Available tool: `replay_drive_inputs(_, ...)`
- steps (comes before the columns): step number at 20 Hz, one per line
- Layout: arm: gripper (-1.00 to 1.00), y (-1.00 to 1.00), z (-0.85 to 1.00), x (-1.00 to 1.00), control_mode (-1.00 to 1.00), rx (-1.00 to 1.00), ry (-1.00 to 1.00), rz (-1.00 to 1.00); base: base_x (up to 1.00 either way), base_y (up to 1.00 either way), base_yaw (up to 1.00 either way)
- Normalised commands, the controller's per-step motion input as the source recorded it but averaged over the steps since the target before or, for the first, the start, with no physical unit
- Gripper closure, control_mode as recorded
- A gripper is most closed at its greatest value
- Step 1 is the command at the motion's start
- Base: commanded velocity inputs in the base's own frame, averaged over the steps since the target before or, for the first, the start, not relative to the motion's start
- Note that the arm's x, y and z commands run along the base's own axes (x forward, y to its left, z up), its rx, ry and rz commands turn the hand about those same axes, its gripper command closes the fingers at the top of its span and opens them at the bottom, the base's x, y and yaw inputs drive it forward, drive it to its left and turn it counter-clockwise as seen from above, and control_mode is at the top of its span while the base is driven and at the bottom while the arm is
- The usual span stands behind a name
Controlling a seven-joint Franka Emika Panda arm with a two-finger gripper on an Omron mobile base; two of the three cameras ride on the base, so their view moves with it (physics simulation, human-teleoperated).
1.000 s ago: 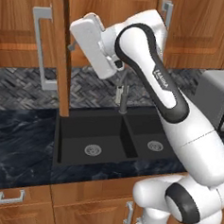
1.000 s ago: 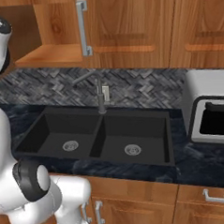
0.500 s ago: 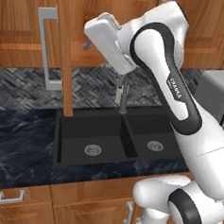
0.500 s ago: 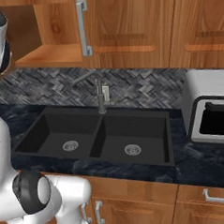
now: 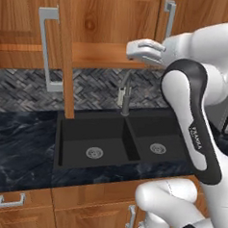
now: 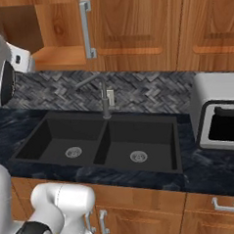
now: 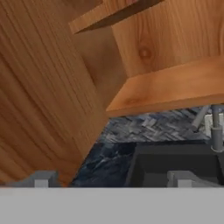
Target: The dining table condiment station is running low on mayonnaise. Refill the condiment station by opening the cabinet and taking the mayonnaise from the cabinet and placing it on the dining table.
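The cabinet (image 5: 107,24) has its left door (image 5: 66,59) swung out edge-on, long silver handle (image 5: 45,48) on its outer face. Inside I see bare wood shelves (image 7: 175,87) and the door's inner face (image 7: 39,96). My gripper (image 7: 111,179) is open, with the two finger tips (image 7: 41,179) far apart and nothing between them. It hovers level in front of the cabinet's bottom shelf (image 5: 100,57), right of the open door, where the white hand (image 5: 144,50) sits. The mayonnaise and the dining table are out of view.
Below the cabinet lie a black double sink (image 5: 109,139) with a grey faucet (image 5: 125,95) and a black marble counter (image 5: 17,152). A white oven-like appliance (image 6: 219,117) stands at the right. The neighbouring cabinet door (image 6: 133,25) is closed. Low drawers (image 5: 11,200) run underneath.
The hand has swung right, away from the open door's edge, and turned level in front of the bottom shelf. The elbow has moved right too. The door stays open.
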Motion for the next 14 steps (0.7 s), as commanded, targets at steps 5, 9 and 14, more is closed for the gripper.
replay_drive_inputs(5,-1.0,-1.0,0.15,0.0,-1.0,-0.34,-0.34,-0.19,0.0,0.0,0.0)
replay_drive_inputs(9,-1.0,-1.0,0.26,0.0,-1.0,-0.24,-0.24,-0.2,0.0,0.0,0.0)
replay_drive_inputs(14,-1.0,-0.57,0.19,0.0,-1.0,0.0,-0.11,-0.15,0.0,0.0,0.0)
